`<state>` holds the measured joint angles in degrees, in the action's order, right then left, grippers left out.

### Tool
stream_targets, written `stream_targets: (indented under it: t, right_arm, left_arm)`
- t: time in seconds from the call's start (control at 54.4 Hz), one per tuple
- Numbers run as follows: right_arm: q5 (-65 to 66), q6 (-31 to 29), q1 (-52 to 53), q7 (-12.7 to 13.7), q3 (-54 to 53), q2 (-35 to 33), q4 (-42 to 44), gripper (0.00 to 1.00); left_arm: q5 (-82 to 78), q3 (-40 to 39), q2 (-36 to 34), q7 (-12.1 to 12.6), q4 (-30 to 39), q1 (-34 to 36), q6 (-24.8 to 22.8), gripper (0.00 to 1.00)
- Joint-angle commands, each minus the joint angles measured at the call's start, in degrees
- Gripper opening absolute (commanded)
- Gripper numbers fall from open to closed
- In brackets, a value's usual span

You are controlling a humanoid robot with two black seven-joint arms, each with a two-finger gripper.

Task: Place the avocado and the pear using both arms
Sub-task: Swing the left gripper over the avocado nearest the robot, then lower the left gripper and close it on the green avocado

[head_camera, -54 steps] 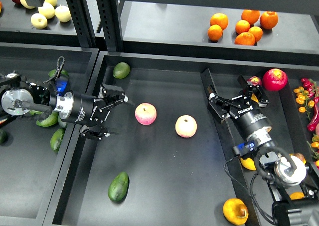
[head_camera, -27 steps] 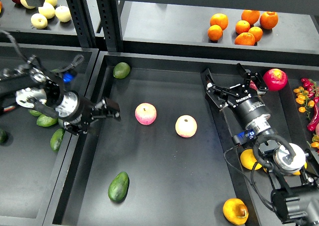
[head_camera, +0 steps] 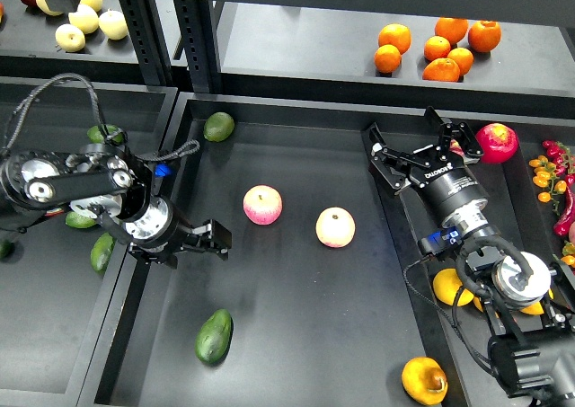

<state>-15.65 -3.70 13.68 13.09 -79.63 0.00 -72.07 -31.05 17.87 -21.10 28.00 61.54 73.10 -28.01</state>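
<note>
Black tray surface [head_camera: 296,353]: holds the items below.
Right claw [head_camera: 415,147]: fingers spread wide, empty, over tray's right wall.
Left claw [head_camera: 214,238]: low at tray's left side; fingers open, empty.
Avocado [head_camera: 214,336]: lying near front left of tray, below left claw, apart.
Pear [head_camera: 424,380]: front right corner, resting free.
Two apples [head_camera: 262,205]: centre, side by side.

We see the avocado [head_camera: 214,336] lying low in the tray [head_camera: 296,371], the pear [head_camera: 424,380] bottom right, 2 apples [head_camera: 262,205] between our grippers.
</note>
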Motion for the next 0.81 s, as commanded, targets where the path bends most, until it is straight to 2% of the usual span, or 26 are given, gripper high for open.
stream_targets:
  t: [0.0,0.312,0.79]
  right_arm:
    - [0.0,-0.1,0.1,0.0,0.0,0.0,0.0,1.0]
    - [-0.1,-0.1,0.1,0.0,-0.1,0.0,-0.1,1.0]
    - [0.0,-0.2,0.1,0.0,-0.1,0.0,-0.3,1.0]
  left_arm:
    - [-0.2,2.0,2.3,0.0,-0.5,-0.2,0.0,1.0]
    - [-0.2,5.4,9.2,0.0,-4.3,-0.6,0.0,0.99]
    - [-0.7,8.7,13.1,0.0,-7.6,-2.9,0.0,0.99]
